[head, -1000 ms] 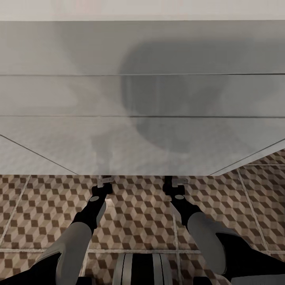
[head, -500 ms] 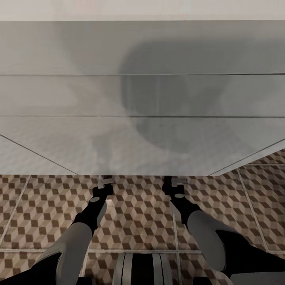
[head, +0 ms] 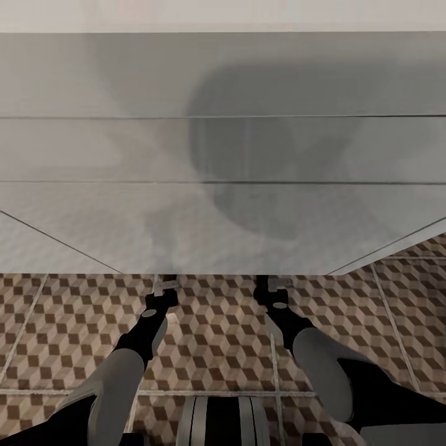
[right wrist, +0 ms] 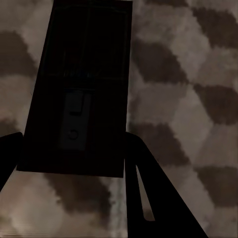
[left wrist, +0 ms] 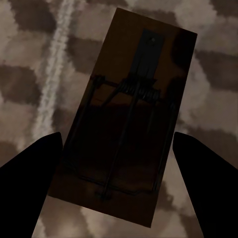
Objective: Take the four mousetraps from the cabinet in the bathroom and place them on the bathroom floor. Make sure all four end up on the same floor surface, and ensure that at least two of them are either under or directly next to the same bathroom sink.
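Note:
Two mousetraps are in hand, both in shadow. One mousetrap (left wrist: 124, 124), a dark wooden board with wire spring parts, sits tilted between the fingers of my left gripper (left wrist: 119, 163), which touch its long edges. The other mousetrap (right wrist: 82, 89) fills the gap of my right gripper (right wrist: 74, 158). Both hang just over the cube-patterned bathroom floor (head: 217, 334). From the head camera, the left gripper (head: 166, 284) and right gripper (head: 279, 284) reach to the front edge of the white sink unit (head: 223, 155), their tips hidden beneath it. The cabinet is out of view.
The white unit spans the whole width ahead and overhangs the tiles. Pale grout lines (head: 275, 371) cross the floor near my arms. My base (head: 223, 421) stands at the near edge of the head view.
Both forearms and grippers have shifted very slightly; everything else looks the same.

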Robot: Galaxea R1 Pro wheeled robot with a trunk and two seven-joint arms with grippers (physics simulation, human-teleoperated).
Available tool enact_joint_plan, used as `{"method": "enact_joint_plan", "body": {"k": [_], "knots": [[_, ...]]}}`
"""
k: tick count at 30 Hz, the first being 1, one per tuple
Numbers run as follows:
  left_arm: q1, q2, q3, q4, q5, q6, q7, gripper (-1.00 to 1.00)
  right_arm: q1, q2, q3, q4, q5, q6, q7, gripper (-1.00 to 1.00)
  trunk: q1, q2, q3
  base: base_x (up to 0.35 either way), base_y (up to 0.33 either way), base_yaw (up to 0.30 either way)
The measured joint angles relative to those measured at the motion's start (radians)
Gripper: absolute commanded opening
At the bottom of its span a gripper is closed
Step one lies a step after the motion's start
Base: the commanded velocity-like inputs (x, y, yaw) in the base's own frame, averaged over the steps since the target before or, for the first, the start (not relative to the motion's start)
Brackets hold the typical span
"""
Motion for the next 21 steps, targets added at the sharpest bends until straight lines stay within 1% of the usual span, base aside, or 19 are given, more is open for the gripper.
{"method": "enact_joint_plan", "body": {"k": [15,17,18,20,21], "knots": [[0.000,0.000,0.000,0.000,-0.001,0.000,0.000,-1.00,-0.004,0.000,-0.001,0.000,-0.001,0.013,0.002,-1.00,0.000,0.000,0.000,0.000,0.000,0.000],[0.000,0.000,-0.001,0.000,-0.001,0.000,0.000,-1.00,-0.004,0.000,-0.001,0.000,-0.009,0.013,0.002,-1.00,0.000,0.000,0.000,0.000,0.000,0.000],[0.000,0.000,-0.001,0.000,-0.001,0.000,0.000,-1.00,-0.004,0.000,0.000,0.000,-0.015,0.013,0.002,1.00,0.000,0.000,0.000,0.000,0.000,0.000],[0.000,0.000,-0.001,0.000,-0.001,0.000,0.000,-1.00,-0.004,-0.001,0.000,0.001,-0.046,0.015,0.002,1.00,0.000,0.000,0.000,0.000,0.000,0.000],[0.000,0.000,0.000,0.000,-0.001,0.000,0.000,-1.00,-0.004,-0.001,0.000,0.001,-0.050,0.016,0.002,1.00,0.000,0.000,0.000,0.000,0.000,0.000]]}}
